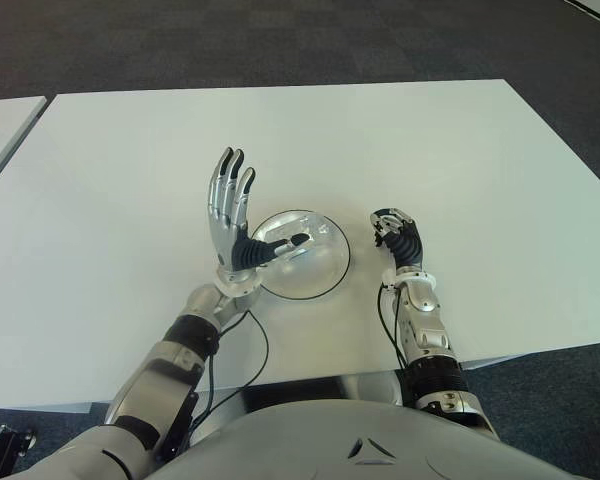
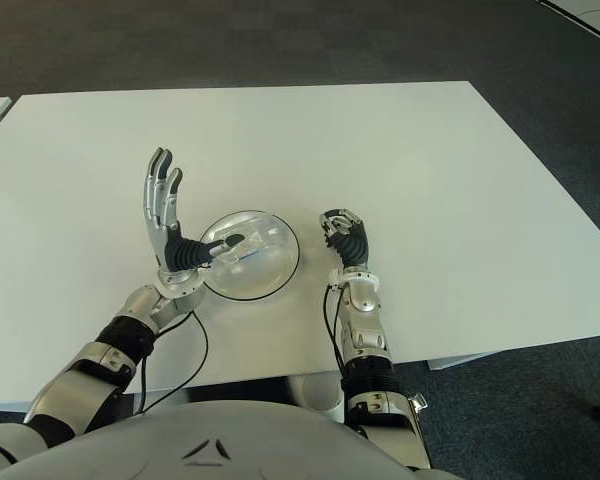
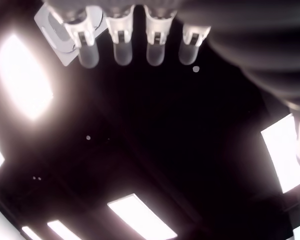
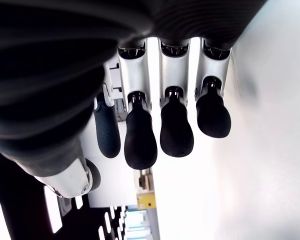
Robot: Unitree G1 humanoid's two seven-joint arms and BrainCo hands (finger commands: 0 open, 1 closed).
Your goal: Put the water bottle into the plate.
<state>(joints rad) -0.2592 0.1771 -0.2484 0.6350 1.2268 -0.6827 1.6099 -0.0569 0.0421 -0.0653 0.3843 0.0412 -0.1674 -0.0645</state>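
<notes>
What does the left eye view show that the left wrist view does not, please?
Only the left eye view shows the table, the plate and the curled right hand beside it on the right. Only the left wrist view shows ceiling lights. Both show the left hand, fingers extended and empty. Only the left eye view shows a water bottle.

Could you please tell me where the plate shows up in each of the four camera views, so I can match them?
Left eye view: plate just below centre, between the left hand and right hand.
Right eye view: plate left of centre, between the same hands.
Left wrist view: not in it; only fingers and ceiling lights.
Right wrist view: not in it.
Shared landmark: the left thumb lying over the plate's left part in both eye views.
</notes>
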